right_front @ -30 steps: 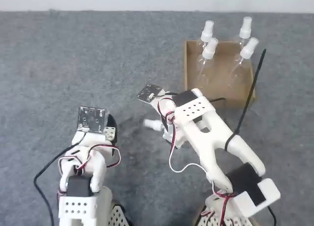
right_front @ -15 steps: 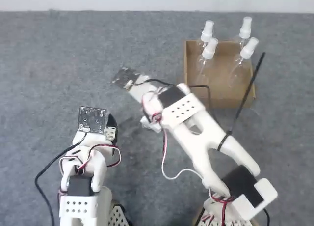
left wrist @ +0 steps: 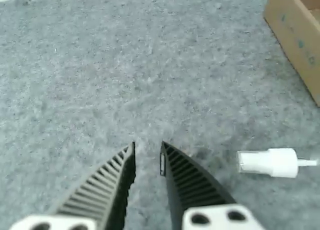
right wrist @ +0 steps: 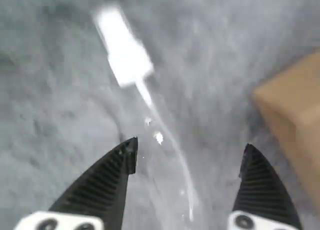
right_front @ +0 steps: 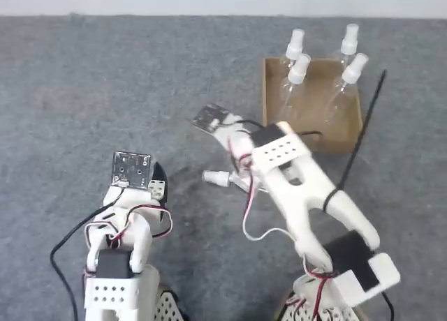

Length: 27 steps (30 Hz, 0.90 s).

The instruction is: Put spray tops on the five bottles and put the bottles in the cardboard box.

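On the grey carpet (right_front: 105, 77) just beside the cardboard box (right_front: 312, 142), the fifth bottle (right wrist: 172, 170) lies on its side with its white spray top (right_front: 215, 176) already fitted, pointing away from the box. The right gripper (right wrist: 190, 146) hangs over the clear body with its jaws spread wide, one on either side and holding nothing. The left gripper (left wrist: 147, 150) sits well apart with only a narrow gap between its jaws, also empty. Four capped bottles (right_front: 293, 84) stand upright in the box. The bottle looks empty, so it is probably light, and its thin, smooth plastic is likely to roll or slip under a glancing pinch. The soundest hold appears to be across the middle of the body. The narrow neck and nozzle offer little to hold.
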### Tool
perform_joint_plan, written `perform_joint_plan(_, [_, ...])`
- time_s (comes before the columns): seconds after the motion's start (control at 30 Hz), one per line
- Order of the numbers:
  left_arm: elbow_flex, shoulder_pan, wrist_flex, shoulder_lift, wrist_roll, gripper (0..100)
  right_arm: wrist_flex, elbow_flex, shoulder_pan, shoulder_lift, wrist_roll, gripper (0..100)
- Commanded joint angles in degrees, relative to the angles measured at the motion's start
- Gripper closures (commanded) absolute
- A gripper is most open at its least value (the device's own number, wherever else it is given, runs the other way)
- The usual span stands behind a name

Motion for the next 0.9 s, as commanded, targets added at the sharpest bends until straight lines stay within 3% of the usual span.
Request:
perform_joint_plan(0.0, [-0.5,-0.3,-1.9,-0.9,-0.3,92,0.4,4.1,3.2,-5.8,4.7,74.2])
perform_joint_plan(0.3, [-0.5,-0.3,-1.9,-0.9,-0.3,92,-5.3,16.9,12.6,-10.8,7.6,74.5])
perform_joint_plan(0.43, [-0.5,-0.3,-1.9,-0.9,-0.3,92,-5.4,20.2,22.9,-13.2,14.7,75.7])
perform_joint_plan(0.63, [-0.3,-0.1,-1.9,-0.9,-0.3,92,-5.6,24.4,40.0,-18.2,25.9,88.4])
perform_joint_plan(0.87, [0.0,0.1,-1.7,-0.9,-0.3,92,-5.9,26.2,58.9,-23.9,34.0,89.6])
